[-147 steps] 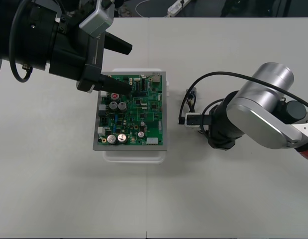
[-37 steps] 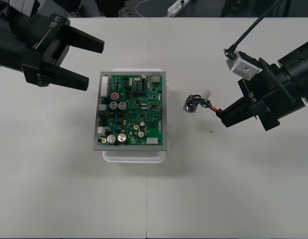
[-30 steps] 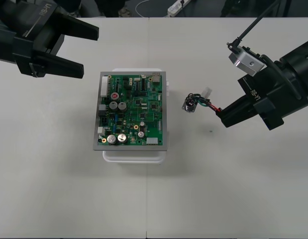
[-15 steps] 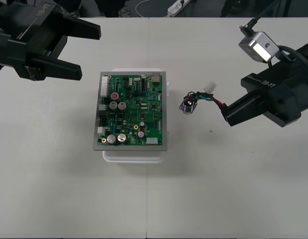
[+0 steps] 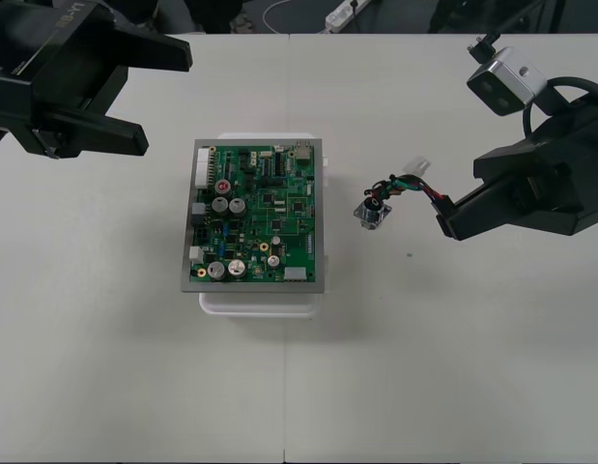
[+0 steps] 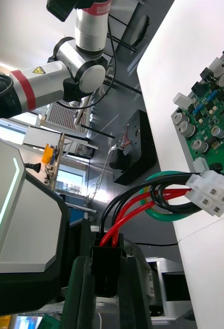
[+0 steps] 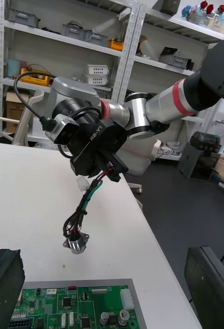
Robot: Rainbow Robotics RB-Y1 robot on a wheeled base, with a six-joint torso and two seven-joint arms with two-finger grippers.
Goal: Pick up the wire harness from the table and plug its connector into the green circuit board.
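Front view: we note the right claw [image 5: 445, 218] to the right of the green board [image 5: 258, 217], closed on one end of the harness [image 5: 405, 186]. (In the right wrist view the black plug [image 6: 106, 264] sits pinched between its two fingers [image 6: 82, 295], with red wires running out of it.) From the claw the bundle loops toward the board. A white connector [image 5: 415, 167] sticks out on the bundle's far side. The round metal socket [image 5: 373, 215] is the end nearest the board, apart from its edge. In the left wrist view the harness hangs from the right claw with the socket lowest, and it appears clear of the table [image 5: 424, 367]. The plug is not in the board. The board lies flat on its white base [image 5: 260, 302] mid-table. The left claw [image 5: 168, 101] is off the board's far-left corner, fingers spread wide and empty.
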